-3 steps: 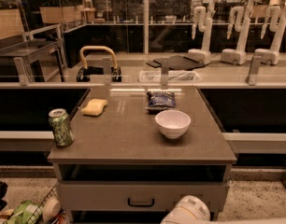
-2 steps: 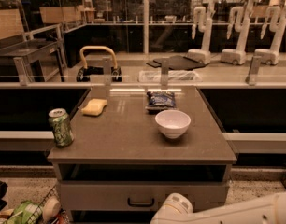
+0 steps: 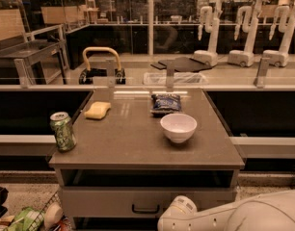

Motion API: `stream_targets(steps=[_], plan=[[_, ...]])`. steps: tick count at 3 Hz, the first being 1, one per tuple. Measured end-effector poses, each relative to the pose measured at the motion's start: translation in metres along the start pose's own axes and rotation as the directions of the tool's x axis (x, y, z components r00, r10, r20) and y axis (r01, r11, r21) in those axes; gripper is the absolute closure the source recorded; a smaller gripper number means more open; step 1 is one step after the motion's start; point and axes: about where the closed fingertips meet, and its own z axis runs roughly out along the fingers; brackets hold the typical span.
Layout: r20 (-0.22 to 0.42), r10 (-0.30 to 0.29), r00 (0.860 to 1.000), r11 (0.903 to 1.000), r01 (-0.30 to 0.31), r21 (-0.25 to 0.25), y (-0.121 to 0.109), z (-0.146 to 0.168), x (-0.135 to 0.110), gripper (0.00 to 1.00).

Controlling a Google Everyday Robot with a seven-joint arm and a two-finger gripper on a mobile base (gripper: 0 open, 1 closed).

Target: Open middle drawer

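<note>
The middle drawer [image 3: 99,201] is a wide flat grey front under the counter top [image 3: 128,143], with a small dark curved pull handle [image 3: 145,209] at its centre. It looks shut. Above it is a dark open slot [image 3: 147,178] with no front. My white arm [image 3: 244,215] reaches in from the lower right, and its rounded end [image 3: 179,214] sits just right of the handle, in front of the drawer. The gripper itself is below the bottom edge of the camera view and out of sight.
On the counter top stand a green can [image 3: 63,131] at the left edge, a yellow sponge [image 3: 98,110], a dark snack bag [image 3: 166,103] and a white bowl [image 3: 178,127]. A wire basket with items [image 3: 27,218] stands on the floor at lower left.
My arm has come further in from the lower right, with more of it showing, and its rounded end has shifted left towards the drawer handle. The drawer has not moved.
</note>
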Motion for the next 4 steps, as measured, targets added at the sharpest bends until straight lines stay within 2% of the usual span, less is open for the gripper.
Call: stream_targets(steps=[1,2,4], plan=[[0.020,0.041,0.999,0.9992,-0.041,0.006,-0.010,0.020,0.006,0.16],[0.020,0.080,0.997,0.9965,-0.079,-0.025,-0.003,0.043,0.010,0.47],[0.020,0.080,0.997,0.9965,-0.079,-0.025,-0.004,0.040,0.010,0.94]])
